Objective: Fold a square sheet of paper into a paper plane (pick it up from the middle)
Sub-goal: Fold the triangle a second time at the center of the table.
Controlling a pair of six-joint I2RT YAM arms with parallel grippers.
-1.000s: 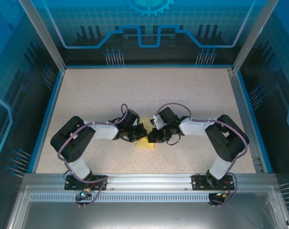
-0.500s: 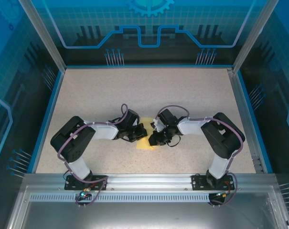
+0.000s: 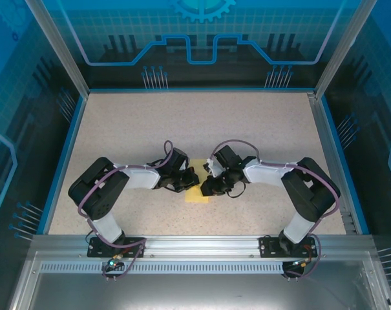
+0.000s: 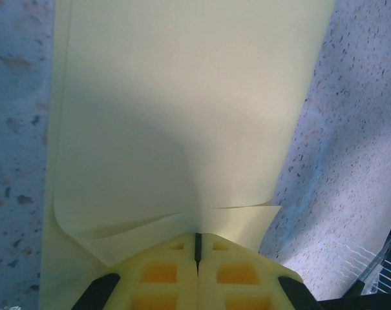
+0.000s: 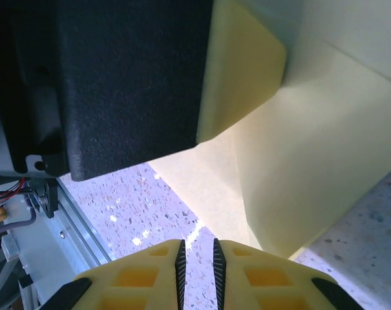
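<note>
The square sheet of paper (image 3: 196, 196) is pale yellow and folded over. It lies on the speckled bench (image 3: 182, 123) between both arms. The left claw (image 4: 197, 248) pinches its curled-up edge. The right claw (image 5: 198, 255) is spread a tiny bit and holds nothing. The left claw's black body sits right in front of it.
</note>
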